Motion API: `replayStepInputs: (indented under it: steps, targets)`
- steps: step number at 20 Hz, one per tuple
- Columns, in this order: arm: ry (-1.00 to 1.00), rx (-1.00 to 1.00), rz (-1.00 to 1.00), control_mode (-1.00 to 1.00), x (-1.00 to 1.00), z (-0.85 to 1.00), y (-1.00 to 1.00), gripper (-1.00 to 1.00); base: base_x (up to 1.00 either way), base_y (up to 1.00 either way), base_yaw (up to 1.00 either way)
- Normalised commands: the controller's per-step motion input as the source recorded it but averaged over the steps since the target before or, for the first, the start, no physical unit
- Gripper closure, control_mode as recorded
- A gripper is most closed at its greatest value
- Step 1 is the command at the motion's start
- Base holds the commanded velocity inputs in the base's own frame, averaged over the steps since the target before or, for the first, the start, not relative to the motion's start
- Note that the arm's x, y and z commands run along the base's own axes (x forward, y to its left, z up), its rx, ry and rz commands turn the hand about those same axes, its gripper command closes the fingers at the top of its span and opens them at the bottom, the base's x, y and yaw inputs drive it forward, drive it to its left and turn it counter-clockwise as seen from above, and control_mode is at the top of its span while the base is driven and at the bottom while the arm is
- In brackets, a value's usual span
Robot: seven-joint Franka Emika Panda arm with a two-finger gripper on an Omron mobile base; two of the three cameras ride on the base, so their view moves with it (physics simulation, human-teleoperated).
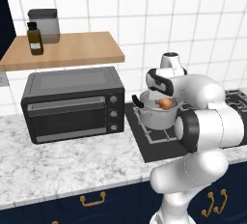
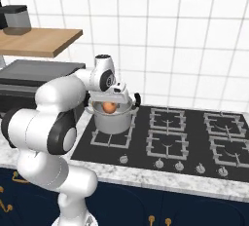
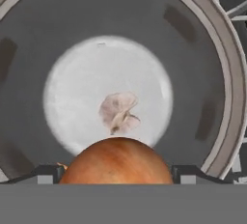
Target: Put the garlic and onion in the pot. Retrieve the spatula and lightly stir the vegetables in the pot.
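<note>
The shiny steel pot (image 1: 155, 118) (image 2: 113, 122) stands on the stove's left burner. Straight above its mouth my gripper (image 1: 165, 101) (image 2: 110, 105) (image 3: 117, 174) points down, shut on the onion (image 1: 165, 104) (image 2: 110, 107) (image 3: 117, 162), an orange-brown ball held at rim height. In the hand view the pot's rim (image 3: 227, 68) rings the picture, and the pale garlic (image 3: 119, 113) lies in the middle of the pot's floor, just beyond the onion. The spatula is out of view.
A black toaster oven (image 1: 72, 105) sits on the marble counter left of the stove. Above it a wooden shelf (image 1: 67, 50) carries a dark bottle (image 1: 34, 38) and a grey canister (image 1: 44, 25). Bare burners (image 2: 194, 132) lie right of the pot.
</note>
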Motion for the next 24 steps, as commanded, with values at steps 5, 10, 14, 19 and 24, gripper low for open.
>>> replayStepInputs:
  steps: [5, 10, 14, 19, 24]
  targets:
    - [-0.06, 0.00, 0.03, -1.00, 0.39, -0.15, 0.00, 1.00, 0.00, 0.00, 0.00]
    - [-0.02, 0.00, 0.01, -1.00, 0.48, -0.04, 0.00, -1.00, 0.00, 0.00, 0.00]
    - [0.00, 0.00, 0.00, -1.00, 0.04, -0.02, 0.00, -1.00, 0.00, 0.00, 0.00]
    - [0.00, 0.00, 0.03, -1.00, -0.12, 0.10, 0.00, -1.00, 0.00, 0.00, 0.00]
    - [-0.01, 0.00, 0.04, -1.00, -0.20, 0.44, 0.03, -1.00, 0.00, 0.00, 0.00]
